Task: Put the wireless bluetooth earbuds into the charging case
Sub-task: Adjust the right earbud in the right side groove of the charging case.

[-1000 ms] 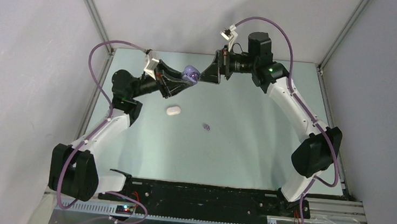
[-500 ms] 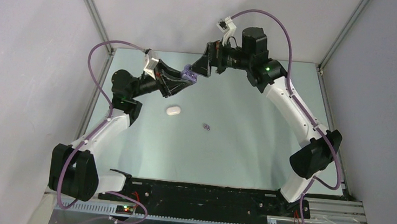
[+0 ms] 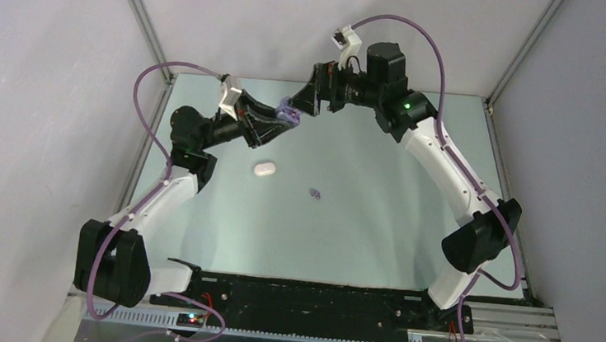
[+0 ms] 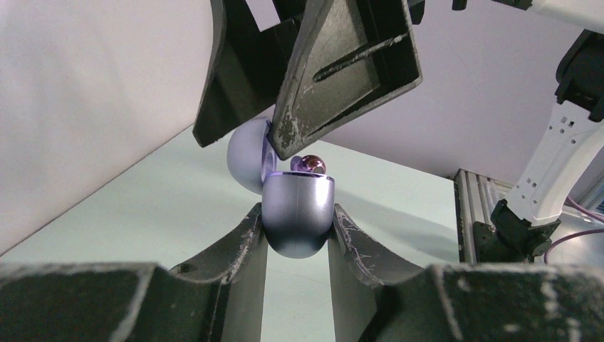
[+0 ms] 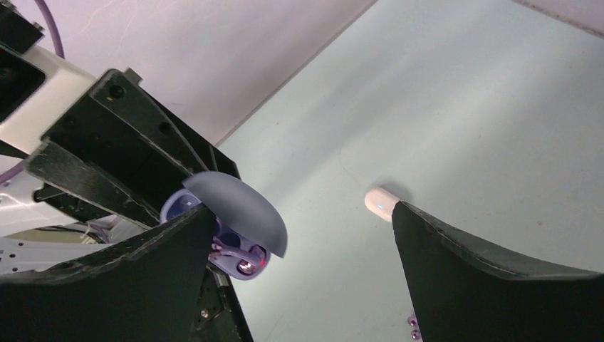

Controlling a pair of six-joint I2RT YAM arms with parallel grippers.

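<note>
Between left tool (image 4: 297, 212) tips, purple case (image 4: 295, 231)

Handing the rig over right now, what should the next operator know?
Left pincer: shut on the purple case, lid open, held above the table.
Right pincer: open, a fingertip at the lid.
Done: one purple bud seems seated in the case.
To do: loose purple bud lies on the table near the closed white case; white buds not in sight.

Robotics lab test cell here: plain white panels (image 3: 43, 74) on metal posts (image 3: 140, 20) box in the pale tabletop (image 3: 361, 226); left arm (image 3: 156, 199) and right arm (image 3: 449, 163) bolted along its near edge.
</note>
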